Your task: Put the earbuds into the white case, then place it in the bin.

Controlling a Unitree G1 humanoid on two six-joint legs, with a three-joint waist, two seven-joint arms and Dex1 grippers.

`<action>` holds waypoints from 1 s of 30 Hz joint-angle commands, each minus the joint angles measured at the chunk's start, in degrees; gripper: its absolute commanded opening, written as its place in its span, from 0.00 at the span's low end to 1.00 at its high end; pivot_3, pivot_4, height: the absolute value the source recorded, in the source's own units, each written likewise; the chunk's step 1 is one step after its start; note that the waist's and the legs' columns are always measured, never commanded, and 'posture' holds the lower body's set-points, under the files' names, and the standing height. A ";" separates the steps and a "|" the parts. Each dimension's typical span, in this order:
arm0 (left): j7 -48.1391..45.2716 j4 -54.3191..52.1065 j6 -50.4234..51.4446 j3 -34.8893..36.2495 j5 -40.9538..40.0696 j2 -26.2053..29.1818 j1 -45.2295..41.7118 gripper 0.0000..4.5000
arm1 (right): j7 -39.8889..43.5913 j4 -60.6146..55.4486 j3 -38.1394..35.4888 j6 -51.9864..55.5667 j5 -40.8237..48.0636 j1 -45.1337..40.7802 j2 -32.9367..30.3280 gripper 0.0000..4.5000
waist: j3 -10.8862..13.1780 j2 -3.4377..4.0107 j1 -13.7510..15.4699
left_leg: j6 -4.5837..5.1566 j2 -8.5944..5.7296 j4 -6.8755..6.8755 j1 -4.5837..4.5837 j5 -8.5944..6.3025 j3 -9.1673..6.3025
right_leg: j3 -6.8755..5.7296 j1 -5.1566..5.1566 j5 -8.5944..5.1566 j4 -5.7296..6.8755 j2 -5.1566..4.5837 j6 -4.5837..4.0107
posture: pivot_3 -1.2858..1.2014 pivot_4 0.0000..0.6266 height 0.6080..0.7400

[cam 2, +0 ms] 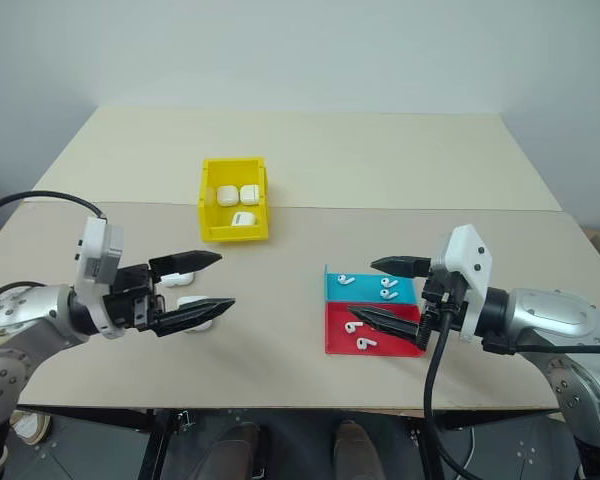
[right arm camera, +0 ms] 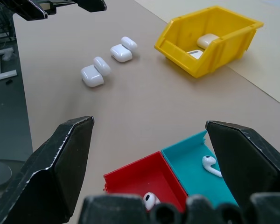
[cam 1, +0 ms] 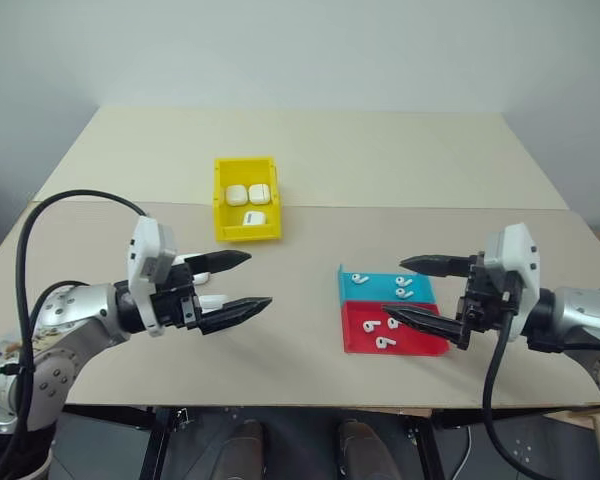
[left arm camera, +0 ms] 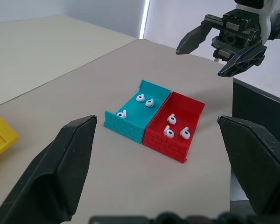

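Yellow bin (cam 1: 247, 199) holds three white cases; your left gripper (cam 1: 238, 283) and right gripper (cam 1: 420, 291) hover spread open and empty, earbuds (cam 1: 385, 323) in trays

Landmark: bin (cam 1: 247, 236), mid-table (cam 1: 310, 150), three cases (cam 1: 248, 194) inside. Two open cases (right arm camera: 98, 72) lie on the table nearer the robot and left of the bin. Two adjoining trays (cam 1: 392, 314) sit right of the bin and nearer; three earbuds (cam 1: 380, 330) in each.
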 commanded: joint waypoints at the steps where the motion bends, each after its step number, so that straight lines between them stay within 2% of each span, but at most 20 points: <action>1: -1.37 0.31 -1.75 1.38 -0.44 0.49 -0.96 1.00 | 0.26 -1.26 -1.93 -1.42 0.41 -0.10 -0.66 0.99 | 0.00 0.00 0.00 | 0.00 0.00 0.00 0.00 0.00 0.00 | 0.00 0.00 0.00 0.00 0.00 0.00 | 0.52 0.24 1.00; 7: -0.47 0.21 -0.66 1.58 -0.59 1.84 -1.18 1.00 | -0.02 -1.20 -1.78 -1.91 0.05 0.29 -0.19 0.99 | 0.00 0.00 -0.03 | 0.00 0.00 0.00 0.00 0.00 0.01 | 0.00 -0.01 0.00 0.00 0.00 0.00 | 0.52 0.24 1.00; 10: 2.96 -1.01 1.48 1.82 -0.63 2.99 -1.19 1.00 | -0.20 -0.71 -1.55 -2.02 0.19 -0.39 0.00 0.99 | 0.00 0.00 0.00 | 0.00 0.00 0.00 0.00 0.00 0.00 | 0.00 0.00 0.00 0.00 0.00 0.00 | 0.52 0.24 1.00; 18: 15.77 -7.12 3.09 -1.72 12.26 5.74 -0.19 1.00 | -0.94 0.61 -0.13 -1.97 -0.62 -2.46 0.45 0.99 | 0.00 0.00 0.01 | 0.00 0.00 0.00 0.00 0.00 -0.01 | 0.02 -0.01 0.00 0.01 0.00 0.00 | 0.52 0.24 1.00; 23: 18.19 -8.70 16.84 -0.82 7.94 12.06 -0.33 1.00 | -2.65 -1.68 -0.72 -0.82 1.04 -0.79 1.25 0.99 | 0.00 0.00 -0.02 | 0.00 0.02 -0.01 -0.02 0.00 -0.01 | 0.02 -0.05 0.00 0.02 0.01 0.00 | 0.52 0.24 1.00; 27: 20.97 -6.01 29.09 -0.82 3.15 14.55 -6.09 1.00 | -4.60 -2.61 -0.35 -0.18 2.05 -1.05 1.97 0.99 | 0.00 -0.01 0.02 | 0.00 0.01 0.01 0.00 0.00 -0.01 | 0.02 -0.03 0.00 0.04 0.00 0.01 | 0.52 0.24 1.00; 28: 21.60 -3.84 34.12 -1.98 2.00 14.79 -9.47 1.00 | -4.86 -2.47 0.03 -0.26 1.90 -1.27 2.12 0.99 | 0.00 -0.02 0.12 | 0.00 0.00 0.02 0.01 0.00 -0.01 | 0.01 -0.01 0.00 0.05 0.01 0.01 | 0.52 0.24 1.00; 30: 26.73 -0.46 45.76 -2.45 2.71 10.11 -16.77 1.00 | -5.30 -2.27 0.94 -0.69 1.09 -1.66 2.42 0.99 | 0.00 -0.02 0.24 | 0.00 -0.04 0.04 0.06 0.00 -0.02 | -0.02 0.05 0.00 0.05 0.01 0.02 | 0.52 0.24 1.00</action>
